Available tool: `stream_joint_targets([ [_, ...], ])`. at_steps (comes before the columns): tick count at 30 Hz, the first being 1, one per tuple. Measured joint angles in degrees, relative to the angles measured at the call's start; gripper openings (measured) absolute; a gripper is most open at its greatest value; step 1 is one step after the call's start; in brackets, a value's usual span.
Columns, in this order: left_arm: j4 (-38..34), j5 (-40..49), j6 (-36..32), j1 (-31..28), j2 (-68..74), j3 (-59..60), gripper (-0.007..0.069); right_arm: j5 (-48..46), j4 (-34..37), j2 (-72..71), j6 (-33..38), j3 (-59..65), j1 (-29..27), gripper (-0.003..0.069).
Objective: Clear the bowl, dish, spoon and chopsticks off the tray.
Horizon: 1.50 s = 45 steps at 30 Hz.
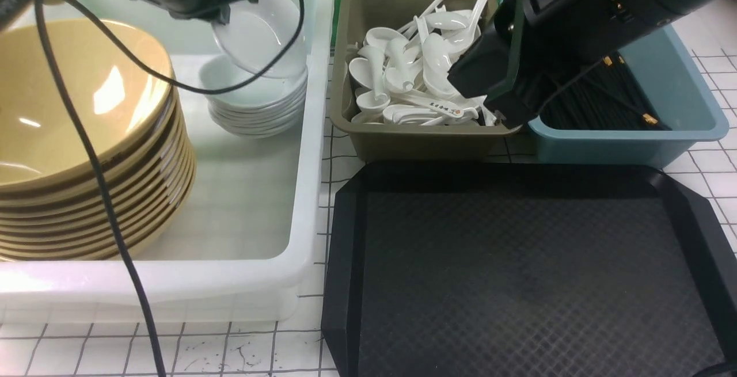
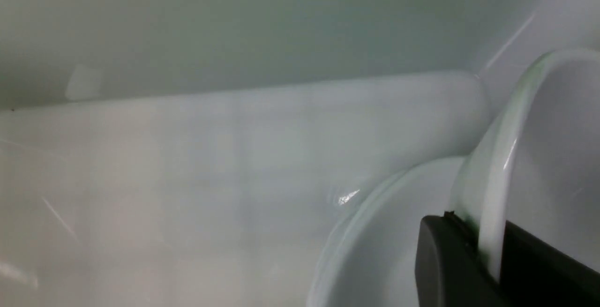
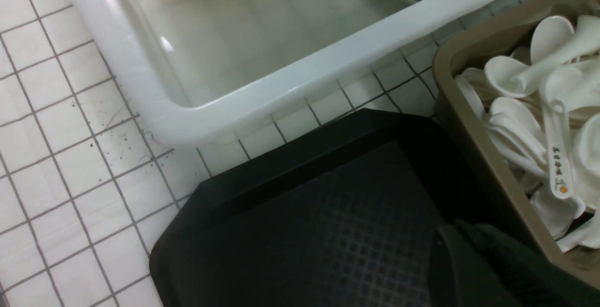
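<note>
The black tray (image 1: 518,285) lies flat on the white tiled tabletop (image 1: 230,348), and everything else sits around it. To the tray's left, close alongside it, is the white tub (image 1: 314,135), the biggest container here. In the part of the tub farthest from the tray is a tall, leaning stack of yellow bowls (image 1: 69,135).

Just past the tray's far edge stand two bins side by side. The brown bin (image 1: 351,37) is toward the tray's left half and the blue bin (image 1: 685,89) toward its right.

The right claw (image 1: 498,109) hangs above the tray's far edge, over the spot where the two bins meet. Its jaws are closed together, and I can't make out anything between them.

Inside the tub, in the far corner nearest the tray, is a low stack of white dishes (image 1: 259,106). The left claw (image 1: 227,11) hovers over that stack, pinched tight on the rim of one white dish (image 1: 259,37). The wrist view shows a black finger (image 2: 445,260) on each side of the rim. The dish is tilted steeply with its lower edge down by the top of the stack. I can't tell whether they touch.

White spoons (image 1: 414,66) are heaped in the brown bin beyond the tray. Black chopsticks (image 1: 599,106) with gold bands lie in the blue bin.
</note>
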State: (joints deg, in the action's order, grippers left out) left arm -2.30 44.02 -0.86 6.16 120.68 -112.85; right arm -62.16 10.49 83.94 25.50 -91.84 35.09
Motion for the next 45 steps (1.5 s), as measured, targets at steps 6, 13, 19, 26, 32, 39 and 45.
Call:
stream_joint_targets([
  [6, 1.1, 0.1, -0.8, 0.0, 0.2, 0.0, 0.011, 0.1, -0.3, 0.0, 0.0, 0.0, 0.0, 0.0055],
  [13, 1.7, 1.4, -2.2, 0.0, -0.2, 0.0, 0.0425, 0.1, -0.3, 0.0, 0.0, 0.0, 0.0, 0.0055],
  [19, 2.8, 6.5, -2.4, 0.0, -6.0, -2.7, 0.0584, -0.4, -0.5, -0.1, 0.0, 0.0, 0.0, 0.0055],
  [26, 6.8, 17.0, -3.4, 0.0, -21.4, -1.9, 0.039, -0.9, -0.5, -3.0, -1.5, 1.0, 0.0, 0.0057],
  [32, 6.8, 17.3, -3.4, 0.0, -38.2, 16.2, 0.0091, 6.1, -0.5, -13.4, -2.0, 10.8, 0.0, 0.0062],
  [39, 1.5, 5.7, -3.4, 0.0, -66.1, 50.9, -0.0008, 20.2, 0.9, -28.6, -2.7, 27.6, 0.0, 0.007],
  [45, 0.4, 0.4, -3.4, 0.0, -88.2, 70.5, -0.0013, 32.1, 3.7, -40.1, -2.7, 40.8, 0.0, 0.0075],
])
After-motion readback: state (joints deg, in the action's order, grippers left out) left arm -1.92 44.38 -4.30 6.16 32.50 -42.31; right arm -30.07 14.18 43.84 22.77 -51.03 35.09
